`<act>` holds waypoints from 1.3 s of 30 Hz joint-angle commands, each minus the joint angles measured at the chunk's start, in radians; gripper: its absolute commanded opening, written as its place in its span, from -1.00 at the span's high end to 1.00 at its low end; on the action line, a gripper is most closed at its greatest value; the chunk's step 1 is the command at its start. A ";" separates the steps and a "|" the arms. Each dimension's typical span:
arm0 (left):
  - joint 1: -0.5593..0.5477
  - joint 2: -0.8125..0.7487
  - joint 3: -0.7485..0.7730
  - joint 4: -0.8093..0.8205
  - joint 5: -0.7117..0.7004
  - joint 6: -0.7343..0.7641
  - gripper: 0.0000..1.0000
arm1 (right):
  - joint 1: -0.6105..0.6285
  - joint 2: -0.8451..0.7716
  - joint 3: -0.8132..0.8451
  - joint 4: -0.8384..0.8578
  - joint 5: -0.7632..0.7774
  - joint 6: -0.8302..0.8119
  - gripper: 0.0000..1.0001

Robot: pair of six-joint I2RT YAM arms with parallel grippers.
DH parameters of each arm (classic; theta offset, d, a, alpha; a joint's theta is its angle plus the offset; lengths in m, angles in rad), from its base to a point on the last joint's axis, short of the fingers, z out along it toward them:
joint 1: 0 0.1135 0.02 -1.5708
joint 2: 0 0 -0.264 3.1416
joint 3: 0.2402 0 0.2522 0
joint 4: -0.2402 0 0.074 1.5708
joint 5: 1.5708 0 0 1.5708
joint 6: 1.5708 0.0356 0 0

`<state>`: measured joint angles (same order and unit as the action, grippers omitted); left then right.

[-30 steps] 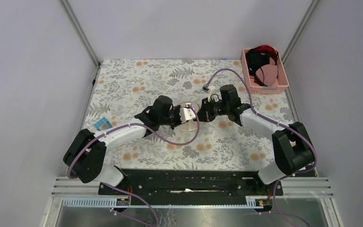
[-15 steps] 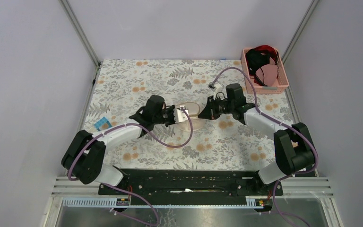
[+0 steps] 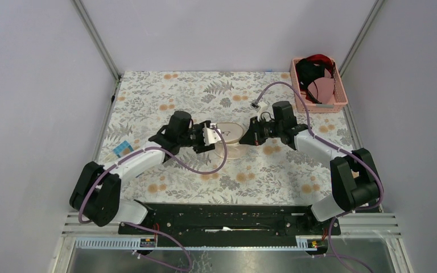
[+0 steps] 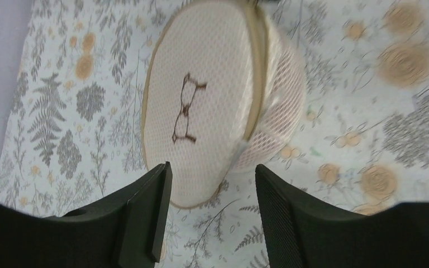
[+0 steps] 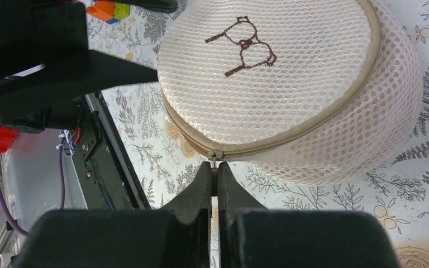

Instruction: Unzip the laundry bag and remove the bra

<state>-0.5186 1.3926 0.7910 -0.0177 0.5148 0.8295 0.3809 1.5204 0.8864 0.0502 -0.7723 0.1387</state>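
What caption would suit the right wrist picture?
Right pincer shut on the zip pull of the laundry bag.

The laundry bag hides its contents behind mesh; the zip pull is mostly buried inside the right gripper.

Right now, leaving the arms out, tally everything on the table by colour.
Cream: 1, the laundry bag
Pink: 2, the basket and a cloth in it
Black: 1, a garment in the basket
Red: 1, a fabric piece in the basket
Blue: 1, a small item at the left edge
Total: 6
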 commanded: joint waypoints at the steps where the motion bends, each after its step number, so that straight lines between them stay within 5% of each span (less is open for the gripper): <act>1: -0.072 -0.079 0.060 -0.051 0.057 -0.082 -0.24 | 0.023 -0.032 -0.001 0.014 -0.028 0.017 1.00; 11: -0.163 0.091 0.162 0.015 -0.052 -0.269 -0.09 | 0.046 -0.022 0.005 0.029 -0.026 0.038 1.00; 21: -0.149 0.081 0.084 0.035 -0.117 -0.153 1.00 | 0.028 -0.035 -0.002 0.014 0.009 0.015 1.00; 39: 0.022 0.053 -0.039 0.109 -0.084 0.021 1.00 | -0.076 -0.089 -0.019 -0.139 -0.016 -0.118 1.00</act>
<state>-0.5915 1.4628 0.7948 0.1066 0.5144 0.7902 0.3393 1.4925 0.8745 0.0067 -0.7780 0.0814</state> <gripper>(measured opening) 0.036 0.033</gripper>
